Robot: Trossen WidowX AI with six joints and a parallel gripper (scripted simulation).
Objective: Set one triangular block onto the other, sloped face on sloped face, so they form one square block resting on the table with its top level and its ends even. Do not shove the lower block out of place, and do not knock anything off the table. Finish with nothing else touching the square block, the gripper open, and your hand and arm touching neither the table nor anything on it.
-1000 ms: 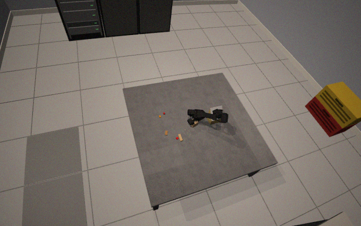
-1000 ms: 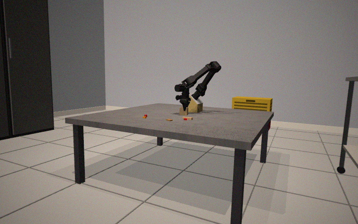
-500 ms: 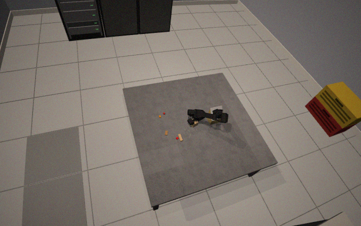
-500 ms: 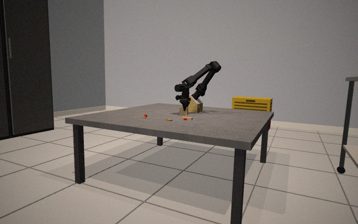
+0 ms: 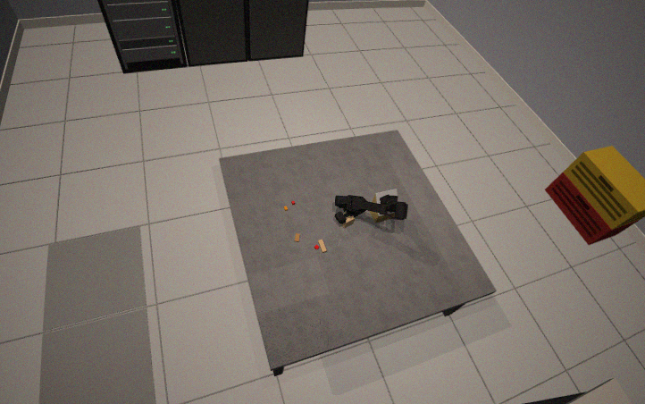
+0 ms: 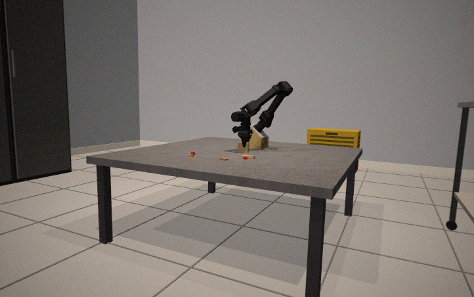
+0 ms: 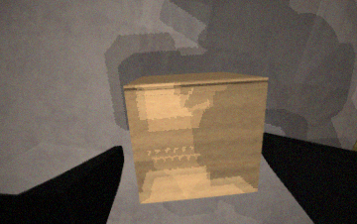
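Note:
The two triangular blocks are together as one square-looking light wooden block [image 5: 349, 220] [image 6: 240, 148] [image 7: 198, 144] on the table [image 5: 295, 295] [image 6: 195, 167]. In the wrist view its upper face looks flat, with a thin dark seam along the far edge. The sloped faces are hidden, and small offsets at the ends cannot be judged. My gripper [image 6: 243, 144] [image 7: 191, 146] is open, low around the block, with one finger at each side. A narrow gap shows beside the left finger; the right finger appears very close to the block's edge or touching it.
A tan box with a pale sloped top [image 5: 379, 214] [image 6: 259, 141] stands by the arm's base. A tan bar [image 5: 322, 246] [image 6: 249, 156], a red piece [image 5: 316, 247] [image 6: 245, 158] and a brown piece [image 5: 297, 237] [image 6: 224, 158] lie nearby. Another red piece [image 5: 293, 203] and an orange piece [image 5: 285, 207] lie farther away.

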